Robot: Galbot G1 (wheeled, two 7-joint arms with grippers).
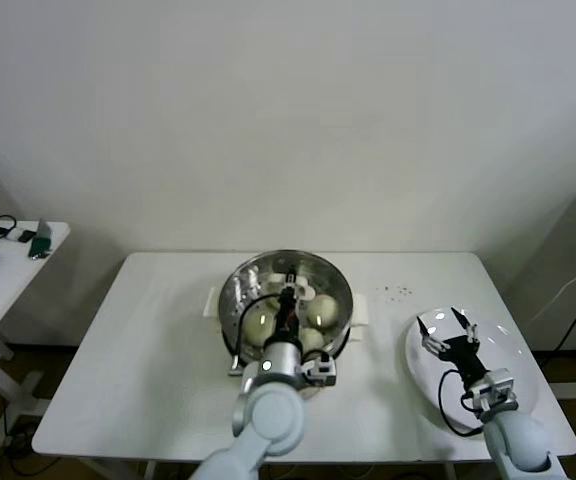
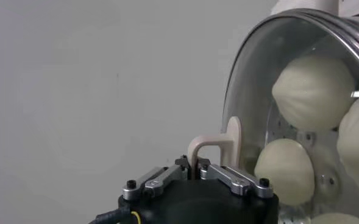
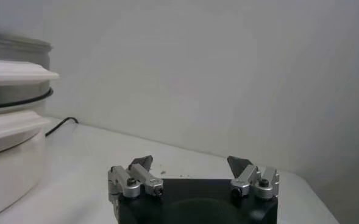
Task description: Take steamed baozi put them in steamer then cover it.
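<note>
The steamer (image 1: 236, 290), a shiny steel pot on a white base, stands mid-table. At least four cream-white baozi (image 1: 259, 322) show inside it. My left gripper (image 1: 288, 300) hangs over the pot's middle, shut on the cream handle (image 2: 219, 145) of the round glass lid (image 2: 240, 91). Through the glass the baozi (image 2: 313, 91) show close by. Whether the lid rests on the pot's rim I cannot tell. My right gripper (image 1: 446, 325) stands open and empty above the white plate (image 1: 513, 350) at the right. From the right wrist, the right gripper (image 3: 191, 164) points past the steamer (image 3: 8, 109).
The white table (image 1: 148, 380) ends close behind the plate on the right. A few dark specks (image 1: 400, 292) lie between pot and plate. A small side table (image 1: 8, 270) with cables and gadgets stands far left. A white wall rises behind.
</note>
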